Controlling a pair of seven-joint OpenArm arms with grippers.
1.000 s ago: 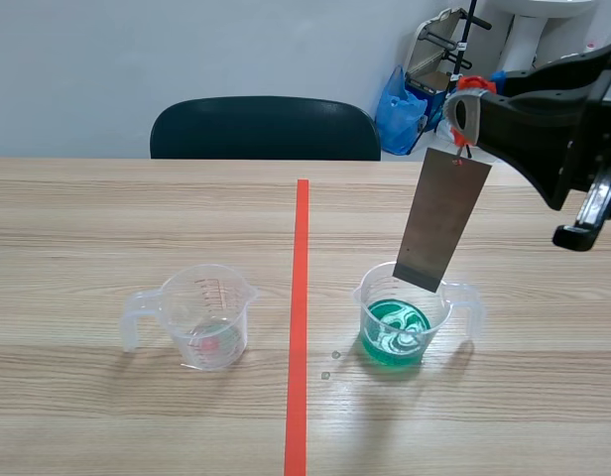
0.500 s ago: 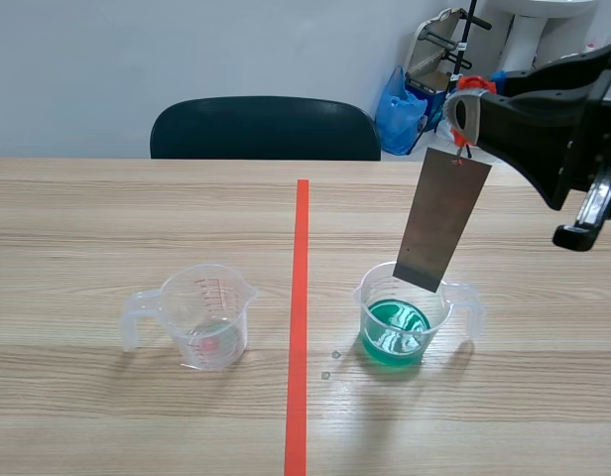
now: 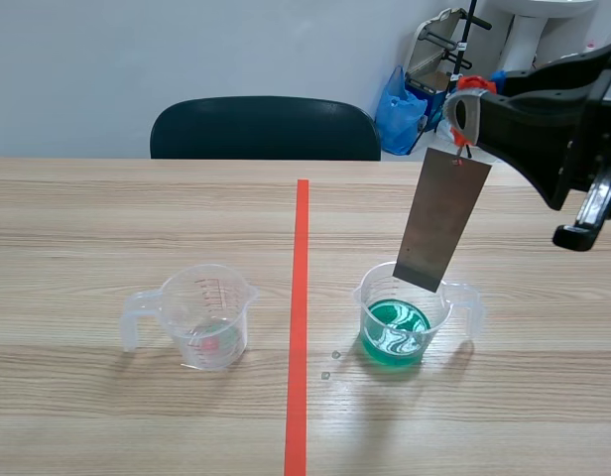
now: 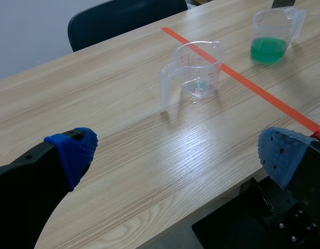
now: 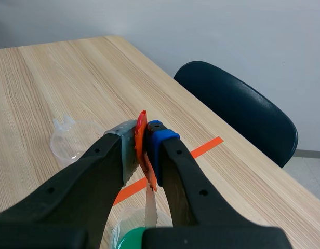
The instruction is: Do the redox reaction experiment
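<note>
Right gripper: the right gripper (image 5: pixel 143 142) is raised over the table's right half, clamped on an orange-red tab (image 5: pixel 141 136) at its fingertips.
Metal strip: the metal strip (image 3: pixel 442 218) hangs from that tab, slightly slanted, with its lower edge at the mouth of the green-liquid beaker (image 3: pixel 405 322).
Left gripper: the left gripper (image 4: pixel 176 154) is parked well above the near table edge, pads wide apart and holding nothing.
Clear beaker: the clear beaker (image 3: pixel 202 317) stands across the red tape line (image 3: pixel 299 317) from the green one, with only a trace at its bottom.
Done so far: the strip is picked up and lined up with the green beaker.
Left to do: the strip looks clear of the liquid, so I judge the dip and the wait for a reaction remain.
Scene view only: the strip's full length and its relation to the beaker rim.
Right wrist view only: the clamp on the tab; the strip below is a pale sliver.
Left wrist view only: the open left gripper, which the scene view lacks.
</note>
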